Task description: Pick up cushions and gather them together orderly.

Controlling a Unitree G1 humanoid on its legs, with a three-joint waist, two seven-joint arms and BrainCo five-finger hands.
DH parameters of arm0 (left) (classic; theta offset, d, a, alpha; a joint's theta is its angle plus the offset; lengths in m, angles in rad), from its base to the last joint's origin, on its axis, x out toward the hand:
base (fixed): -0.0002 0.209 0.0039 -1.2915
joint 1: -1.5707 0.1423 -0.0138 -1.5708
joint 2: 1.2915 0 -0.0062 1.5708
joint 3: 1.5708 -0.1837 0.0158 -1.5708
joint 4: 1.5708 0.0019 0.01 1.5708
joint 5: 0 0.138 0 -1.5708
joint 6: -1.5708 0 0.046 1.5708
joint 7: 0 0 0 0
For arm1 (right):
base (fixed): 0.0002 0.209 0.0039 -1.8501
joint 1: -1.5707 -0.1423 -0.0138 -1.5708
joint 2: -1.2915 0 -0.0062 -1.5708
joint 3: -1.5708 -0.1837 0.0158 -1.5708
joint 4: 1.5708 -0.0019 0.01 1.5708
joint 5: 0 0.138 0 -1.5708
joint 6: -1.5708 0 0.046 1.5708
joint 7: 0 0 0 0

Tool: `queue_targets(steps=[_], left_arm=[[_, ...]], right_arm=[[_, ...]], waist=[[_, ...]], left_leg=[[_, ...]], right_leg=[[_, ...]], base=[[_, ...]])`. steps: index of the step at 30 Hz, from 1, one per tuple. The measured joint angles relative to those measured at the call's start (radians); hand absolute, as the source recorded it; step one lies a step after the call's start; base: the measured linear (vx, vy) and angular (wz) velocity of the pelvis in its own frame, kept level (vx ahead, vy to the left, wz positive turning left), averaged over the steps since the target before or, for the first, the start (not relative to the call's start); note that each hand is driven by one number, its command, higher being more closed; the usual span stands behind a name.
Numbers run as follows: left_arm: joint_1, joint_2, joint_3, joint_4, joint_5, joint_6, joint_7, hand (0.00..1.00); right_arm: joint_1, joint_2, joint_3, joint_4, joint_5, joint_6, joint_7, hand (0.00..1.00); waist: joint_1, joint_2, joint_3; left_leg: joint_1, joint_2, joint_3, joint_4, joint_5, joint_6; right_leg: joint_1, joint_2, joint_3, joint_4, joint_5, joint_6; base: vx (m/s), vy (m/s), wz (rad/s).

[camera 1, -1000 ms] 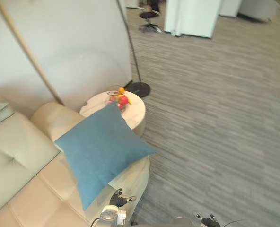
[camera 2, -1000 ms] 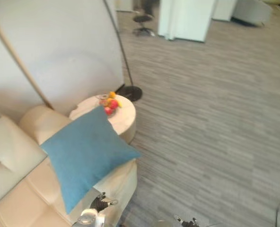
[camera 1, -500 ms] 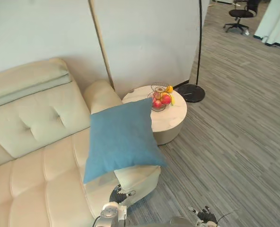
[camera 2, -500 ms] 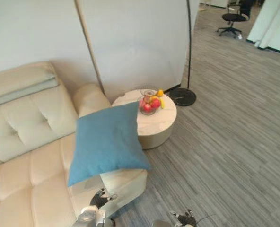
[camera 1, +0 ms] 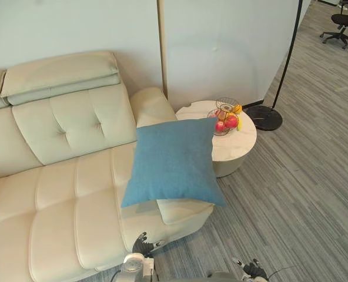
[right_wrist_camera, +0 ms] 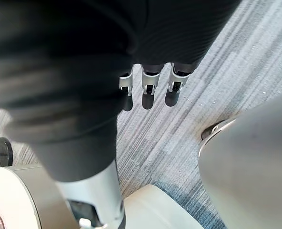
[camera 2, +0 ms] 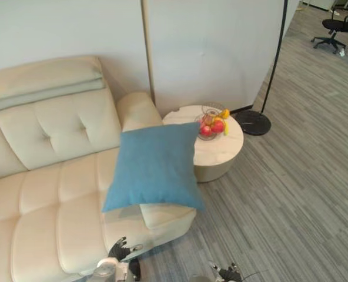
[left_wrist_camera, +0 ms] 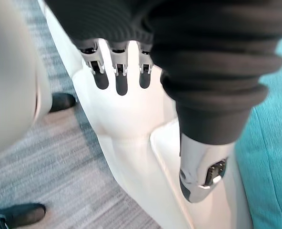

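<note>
The square blue fabric cushion (camera 1: 173, 161) lies tilted over the cream leather sofa's (camera 1: 56, 194) seat corner beside the round pale side table, overhanging its edge and easy to take, so my left hand (left_wrist_camera: 116, 78) and right hand (right_wrist_camera: 149, 85) hang low, fingers relaxed and empty, ready to reach.

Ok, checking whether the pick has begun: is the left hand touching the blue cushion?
Apart: left eye view shows bare sofa between the left hand and the blue cushion.
</note>
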Motion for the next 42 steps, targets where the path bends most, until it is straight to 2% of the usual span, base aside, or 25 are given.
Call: queue_targets(steps=[6, 9, 14, 17, 19, 26, 33, 42], left_arm=[[-0.002, 0.064, 0.003, -0.002, -0.004, 0.000, 0.003, 0.00], [-0.005, 0.121, 0.023, -0.027, -0.015, 0.000, 0.008, 0.00], [-0.006, 0.209, 0.090, -0.212, -0.071, -0.011, 0.021, 0.00], [-0.016, 0.229, 0.123, -0.308, -0.102, -0.031, 0.025, 0.00], [-0.030, 0.236, 0.122, -0.349, -0.116, -0.036, 0.042, 0.00], [-0.124, 0.273, 0.119, -0.448, -0.132, -0.051, 0.063, 0.00], [-0.202, 0.277, 0.072, -0.455, -0.132, -0.052, 0.083, 0.00], [-0.224, 0.233, 0.038, -0.422, -0.130, -0.048, 0.103, 0.00]], right_arm=[[-0.022, -0.030, -0.001, -0.014, -0.003, 0.000, -0.002, 0.00], [-0.045, -0.116, -0.023, -0.066, -0.008, -0.001, -0.001, 0.00], [-0.067, -0.280, -0.044, -0.305, -0.061, -0.021, 0.001, 0.00], [-0.103, -0.330, -0.058, -0.415, -0.080, -0.048, 0.001, 0.00], [-0.127, -0.349, -0.056, -0.425, -0.081, -0.052, 0.004, 0.00], [-0.189, -0.444, 0.099, -0.530, -0.074, -0.059, 0.059, 0.00], [-0.257, -0.451, 0.227, -0.540, -0.018, -0.075, 0.118, 0.00], [-0.270, -0.357, 0.239, -0.503, 0.040, -0.074, 0.104, 0.00]], waist=[[-0.001, -0.010, -0.021], [-0.006, -0.010, -0.021], [-0.012, -0.008, -0.020], [-0.017, -0.005, -0.019], [-0.017, -0.005, -0.020], [-0.025, 0.015, -0.014], [-0.027, 0.024, -0.008], [-0.029, 0.038, 0.003]], left_leg=[[0.031, -0.032, -0.001, -0.066, 0.014, 0.004], [0.037, -0.038, -0.001, -0.069, 0.010, 0.003], [0.021, -0.040, -0.003, -0.074, -0.002, 0.001], [-0.004, -0.042, -0.009, -0.074, -0.004, 0.001], [-0.004, -0.041, -0.021, -0.073, -0.006, 0.003], [-0.022, -0.029, -0.046, -0.062, -0.007, 0.006], [-0.048, -0.027, -0.073, -0.059, -0.007, 0.006], [-0.067, -0.011, -0.084, -0.018, -0.007, 0.006]], right_leg=[[0.016, -0.016, 0.000, -0.040, 0.005, 0.008], [0.031, -0.020, 0.001, -0.059, 0.005, 0.009], [0.020, -0.019, 0.002, -0.086, 0.005, 0.008], [0.003, -0.018, 0.008, -0.097, 0.018, 0.007], [0.009, -0.015, 0.014, -0.109, 0.033, 0.006], [0.002, -0.001, 0.036, -0.109, 0.101, 0.007], [-0.022, 0.002, 0.035, -0.091, 0.119, -0.002], [-0.026, 0.017, 0.033, -0.069, 0.117, -0.002]], base=[[0.08, 0.038, 0.01], [0.09, 0.008, 0.00], [0.08, 0.000, -0.02], [0.12, -0.002, -0.02], [0.11, -0.001, 0.01], [0.09, 0.022, 0.03], [0.03, 0.022, 0.09], [-0.01, -0.022, 0.01]])
